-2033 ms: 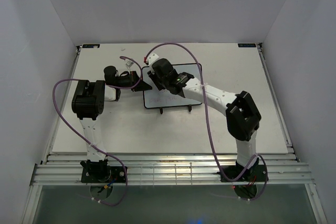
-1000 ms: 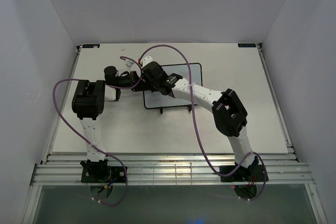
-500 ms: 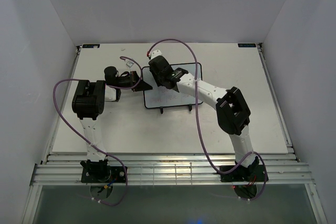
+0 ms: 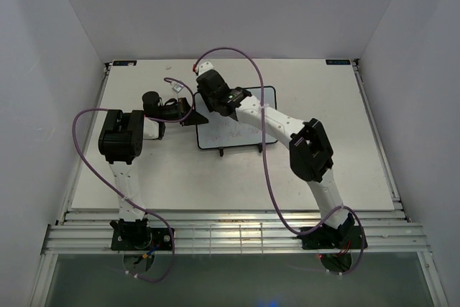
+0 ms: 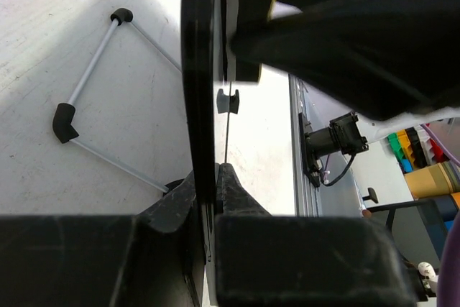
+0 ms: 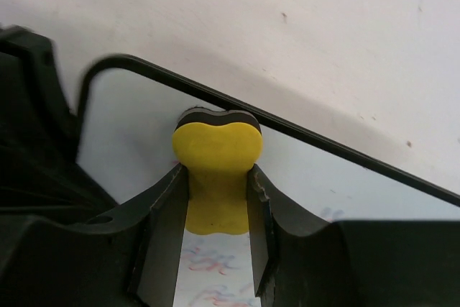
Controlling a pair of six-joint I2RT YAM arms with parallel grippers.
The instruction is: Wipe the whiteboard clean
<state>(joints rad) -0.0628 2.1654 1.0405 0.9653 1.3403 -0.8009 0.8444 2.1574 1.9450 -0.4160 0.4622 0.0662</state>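
Note:
The whiteboard (image 4: 241, 134) is a small white board in a thin black frame, standing mid-table. Faint red writing (image 6: 208, 264) shows on it. My left gripper (image 4: 195, 115) is shut on the board's left edge; the left wrist view shows the black frame (image 5: 198, 84) pinched between the jaws. My right gripper (image 4: 213, 100) is shut on a yellow eraser (image 6: 215, 177) and presses it on the board near its top left corner, against the frame (image 6: 345, 149).
The board's wire stand feet (image 5: 86, 106) rest on the white table (image 4: 144, 170). A small clear object (image 4: 177, 86) lies behind the left gripper. Purple cables (image 4: 237, 55) loop above both arms. White walls close in three sides.
My right gripper has swept the eraser across the board near its top left corner. The left gripper has kept its hold on the board's edge.

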